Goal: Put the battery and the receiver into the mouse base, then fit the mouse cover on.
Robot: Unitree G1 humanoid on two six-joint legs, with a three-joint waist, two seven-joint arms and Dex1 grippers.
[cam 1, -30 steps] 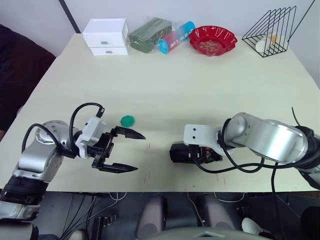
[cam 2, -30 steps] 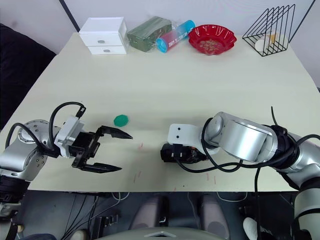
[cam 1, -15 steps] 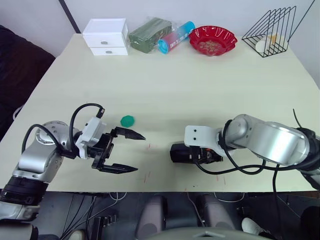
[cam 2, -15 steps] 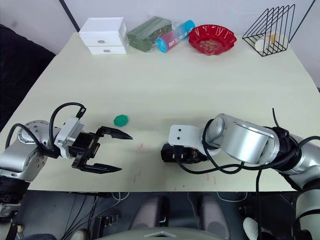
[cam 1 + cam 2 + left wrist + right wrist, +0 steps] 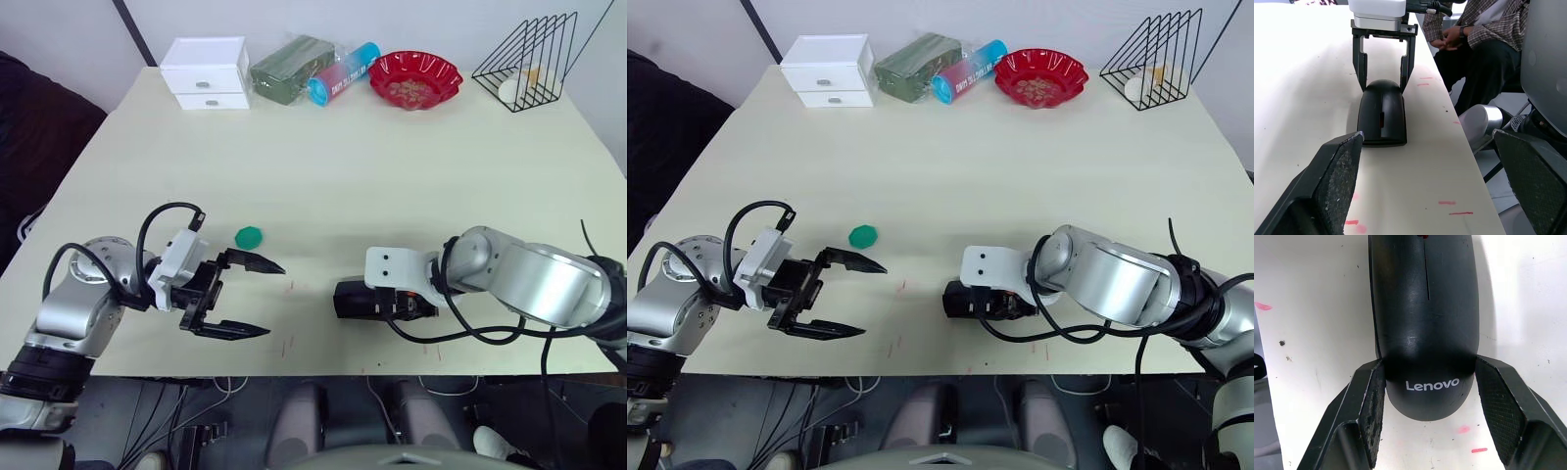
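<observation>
**Cover looks on — watch the release near the edge**

Right gripper (image 5: 1426, 423) straddles the back of the mouse (image 5: 364, 299). One finger (image 5: 1369, 418) touches its side, the other touches the opposite side, so it's clamped. Left gripper (image 5: 240, 294) is wide open and empty, well apart from the mouse.

Risks:
- The mouse sits near the front edge of the table (image 5: 323, 166). If you pull the right arm back while a finger drags on the shell, it could slide off.
- If the cover (image 5: 1425, 308) isn't fully seated, a sideways squeeze could pop it; can't tell whether it's latched.

Looks: the mouse is glossy black and one-piece from above, "Lenovo" at the rear, thin centre seam, a speck of red at the far end. The battery and receiver are presumably inside. The green disc (image 5: 249, 236) is not part of the task.
</observation>
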